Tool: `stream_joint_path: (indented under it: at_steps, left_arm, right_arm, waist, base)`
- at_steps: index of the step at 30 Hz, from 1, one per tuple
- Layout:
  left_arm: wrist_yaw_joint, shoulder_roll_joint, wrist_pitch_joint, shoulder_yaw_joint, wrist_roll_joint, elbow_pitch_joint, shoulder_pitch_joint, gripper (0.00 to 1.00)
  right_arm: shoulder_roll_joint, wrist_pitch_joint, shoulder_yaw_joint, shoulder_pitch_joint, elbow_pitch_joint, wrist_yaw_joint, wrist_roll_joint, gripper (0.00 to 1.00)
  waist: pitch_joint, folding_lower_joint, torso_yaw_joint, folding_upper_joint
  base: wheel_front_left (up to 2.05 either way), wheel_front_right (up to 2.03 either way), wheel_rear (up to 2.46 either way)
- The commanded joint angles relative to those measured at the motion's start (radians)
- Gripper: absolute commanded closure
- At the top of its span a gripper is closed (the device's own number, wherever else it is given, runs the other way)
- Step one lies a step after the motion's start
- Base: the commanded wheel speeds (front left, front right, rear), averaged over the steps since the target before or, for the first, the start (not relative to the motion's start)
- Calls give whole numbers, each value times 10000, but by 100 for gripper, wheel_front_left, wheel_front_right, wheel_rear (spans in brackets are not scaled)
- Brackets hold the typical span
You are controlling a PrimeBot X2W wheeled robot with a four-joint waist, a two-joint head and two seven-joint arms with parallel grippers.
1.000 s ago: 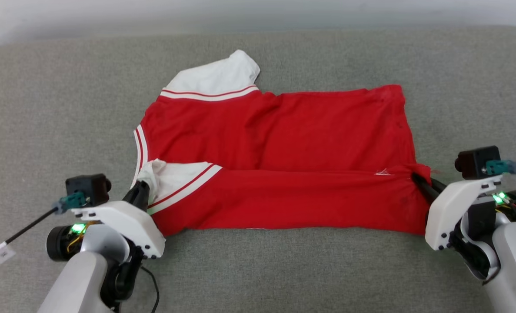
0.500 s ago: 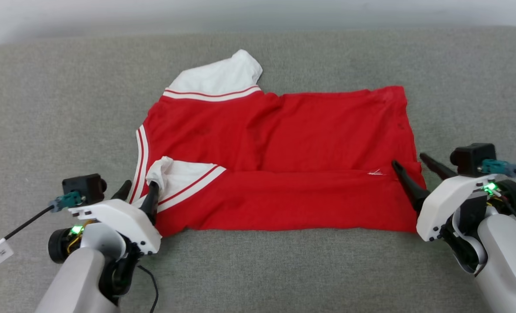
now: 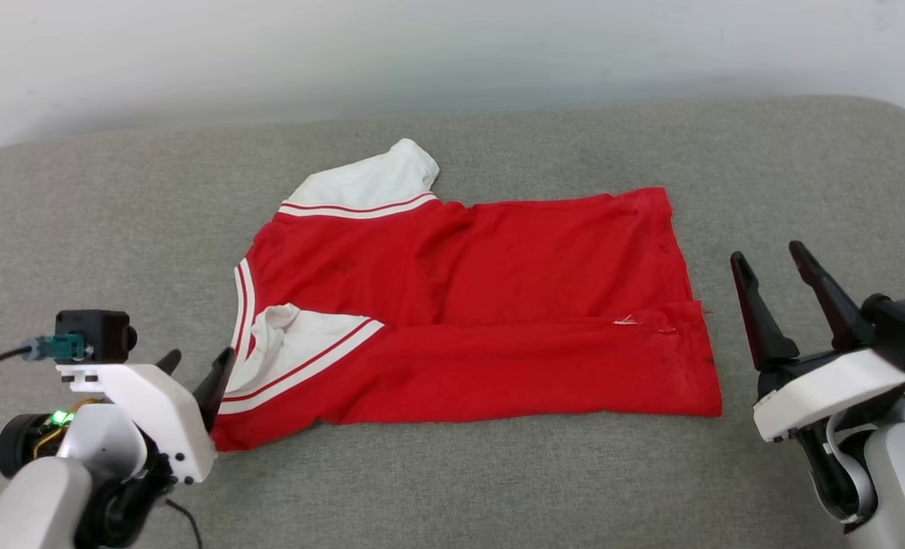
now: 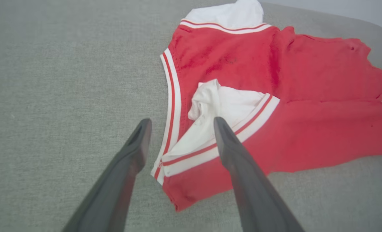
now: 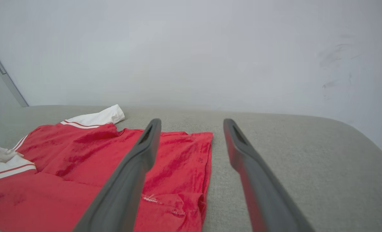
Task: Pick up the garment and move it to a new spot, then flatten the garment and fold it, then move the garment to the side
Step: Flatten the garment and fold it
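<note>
Both pincers are spread wide and hold nothing. The left pincer hovers at the near left corner of the shirt, and the right pincer stands just beside its right hem, apart. The shirt lies part-folded on the grey cushion. It looks thin, limp and light, so it is probably best pinched at hem corners.

We take this for a plain test room, though we cannot be sure. A bench padded in grey woven fabric, rounded at its 2 o'clock corner, meets a blank white wall with faint scuffs. A pale frame edge slants at 9 o'clock in the right wrist view.
</note>
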Motion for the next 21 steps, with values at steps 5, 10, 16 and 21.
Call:
stream_joint_path:
  at_steps: [5,10,16,21]
  left_arm:
    - [368,662,1590,178,-590,-703,405,0]
    - [817,895,2662,344,-1152,-685,806,0]
    - [922,565,3124,228,-1602,35,902,0]
    - [633,178,3170,-63,-1804,448,810,100]
  right_arm:
    - [470,224,-480,481,-1241,-7,-446,0]
    - [838,388,-704,734,-2170,-7,-713,0]
    - [947,450,-835,854,-2614,-7,-804,0]
    - [914,602,-1005,981,-2719,-7,-886,0]
  waist:
    - [478,0,-363,0]
    - [1021,0,-705,0]
    - [1406,0,-931,0]
    - [1320,0,-932,0]
  base:
    - [0,0,0]
    - [0,0,0]
    - [0,0,0]
    - [0,0,0]
